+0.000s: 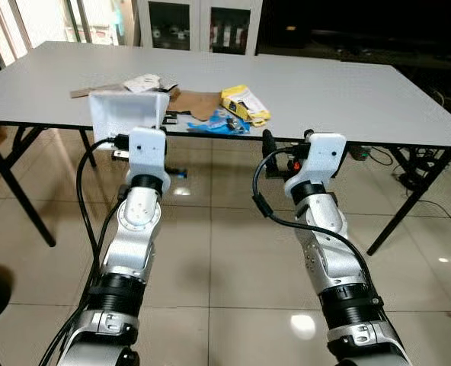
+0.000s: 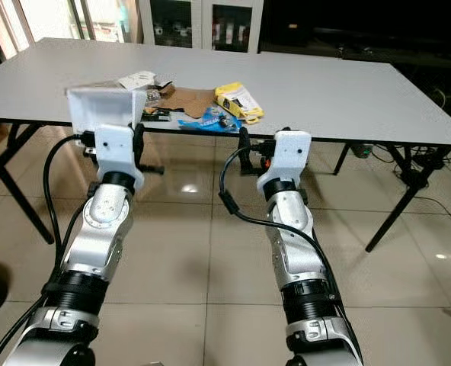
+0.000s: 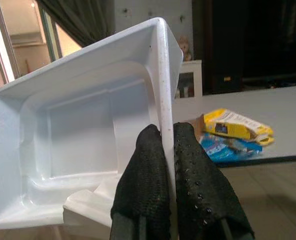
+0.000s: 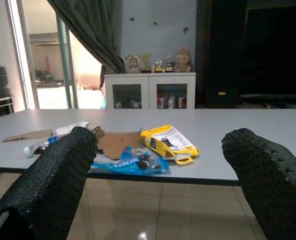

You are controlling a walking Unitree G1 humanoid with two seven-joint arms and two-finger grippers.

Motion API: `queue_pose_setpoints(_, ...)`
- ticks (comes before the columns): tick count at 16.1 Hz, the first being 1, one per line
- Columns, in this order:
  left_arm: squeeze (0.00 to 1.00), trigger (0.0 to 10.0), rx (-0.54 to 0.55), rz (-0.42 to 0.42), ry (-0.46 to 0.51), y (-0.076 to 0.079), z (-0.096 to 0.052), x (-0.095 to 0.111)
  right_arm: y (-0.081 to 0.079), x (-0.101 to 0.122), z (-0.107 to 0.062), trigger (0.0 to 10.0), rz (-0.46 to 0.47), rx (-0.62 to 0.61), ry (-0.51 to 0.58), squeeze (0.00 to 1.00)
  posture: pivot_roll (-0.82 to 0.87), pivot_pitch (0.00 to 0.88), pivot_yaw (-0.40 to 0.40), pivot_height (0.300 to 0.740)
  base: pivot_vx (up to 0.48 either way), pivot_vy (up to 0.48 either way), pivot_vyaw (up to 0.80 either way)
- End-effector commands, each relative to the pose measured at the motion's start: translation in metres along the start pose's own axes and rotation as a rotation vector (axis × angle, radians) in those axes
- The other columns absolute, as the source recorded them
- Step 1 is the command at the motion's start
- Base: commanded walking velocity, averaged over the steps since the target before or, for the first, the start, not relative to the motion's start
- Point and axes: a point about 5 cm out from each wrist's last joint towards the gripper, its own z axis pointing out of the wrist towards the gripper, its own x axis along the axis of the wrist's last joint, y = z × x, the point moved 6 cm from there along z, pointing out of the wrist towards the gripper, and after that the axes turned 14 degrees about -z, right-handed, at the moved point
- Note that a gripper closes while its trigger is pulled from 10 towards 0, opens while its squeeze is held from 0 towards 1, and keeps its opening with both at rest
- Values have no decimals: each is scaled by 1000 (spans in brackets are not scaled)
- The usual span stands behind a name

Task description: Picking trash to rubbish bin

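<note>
Grey counter [image 1: 324,91] fills the upper frame, trash at its near edge: yellow packet [image 1: 244,104], blue wrapper [image 1: 218,124], brown cardboard [image 1: 199,103]. Left claw [image 3: 162,150] pinches a white foam tray [image 3: 78,140] by its wall; right claw [image 4: 158,165] gapes wide. Keep that thin rim clamped firmly while carrying. Dark bin partly visible at the left edge.

i have both silver arms reached forward and raised side by side. my left tool [image 3: 160,150] has its black fingers [image 3: 143,170] pinched tight together on a thin white wall. my right tool [image 4: 158,165] is level beside it, its two fingers [image 4: 48,180] spread wide apart and holding nothing.
</note>
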Motion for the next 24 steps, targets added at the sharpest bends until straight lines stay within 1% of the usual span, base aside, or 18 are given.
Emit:
queue_pose_setpoints(1,0,10000,-3,-1,-3,1,2,1,4,0,0,10000,6,-11,-5,0,-30,0,-52,740,390,0,0)
queue_pose_setpoints(2,0,10000,-2,-1,-4,1,2,2,5,-1,0,10000,7,-12,-9,0,-29,0,-51,740,360,0,0)
queue_pose_setpoints(6,0,10000,-23,6,-17,4,1,-2,5,-8,-1,10000,-8,-10,-39,0,-25,13,-48,740,0,0,0)
queue_pose_setpoints(9,0,10000,-10,2,-66,-2,-3,-18,9,-26,-5,10000,11,-18,-99,0,-23,29,-47,740,0,0,0)
queue_pose_setpoints(11,0,10000,14,-15,-134,-13,-7,-38,11,-43,-10,10000,13,-19,-158,0,-23,34,-48,740,0,0,0)
queue_pose_setpoints(12,0,10000,25,0,-165,-21,-10,-47,15,-52,-13,10000,6,-24,-186,0,-23,34,-48,740,0,0,0)
queue_pose_setpoints(13,0,10000,49,-33,-235,-34,-16,-65,23,-74,-20,10000,6,-34,-255,0,-21,37,-49,740,0,0,0)
queue_pose_setpoints(14,0,10000,59,-10,-302,-45,-24,-84,26,-96,-29,10000,12,-26,-326,0,-22,35,-48,740,0,0,0)
queue_pose_setpoints(15,0,10000,89,-7,-386,-57,-37,-106,29,-121,-43,10000,-7,-11,-415,0,-25,38,-50,740,0,0,0)
queue_pose_setpoints(16,0,10000,126,-42,-430,-65,-45,-117,30,-135,-52,10000,-18,-3,-468,0,-23,38,-50,740,0,0,0)
queue_pose_setpoints(17,0,10000,170,-46,-511,-79,-61,-137,32,-157,-70,10000,-29,2,-558,0,-18,41,-53,740,0,0,0)
queue_pose_setpoints(18,0,10000,177,-17,-542,-84,-68,-144,33,-167,-79,10000,-23,3,-600,0,-18,41,-55,740,0,0,0)
queue_pose_setpoints(19,0,10000,200,8,-627,-95,-89,-163,33,-187,-100,10000,-1,5,-694,0,-19,44,-55,740,0,0,0)
queue_pose_setpoints(20,0,10000,219,5,-693,-100,-108,-178,31,-206,-122,10000,18,11,-784,0,-20,42,-51,740,0,0,0)
queue_pose_setpoints(21,0,10000,219,5,-693,-100,-108,-178,31,-206,-122,10000,18,11,-784,0,-20,42,-51,740,0,0,0)
queue_pose_setpoints(22,0,10000,236,11,-786,-103,-129,-195,26,-227,-154,10000,7,39,-909,0,-15,42,-51,740,0,0,0)
queue_pose_setpoints(23,0,10000,257,38,-848,-106,-141,-203,22,-237,-174,10000,11,48,-977,0,-10,41,-55,740,0,0,0)
queue_pose_setpoints(24,0,10000,272,47,-916,-108,-164,-216,20,-242,-184,10000,16,55,-1008,0,-8,42,-57,740,0,0,0)
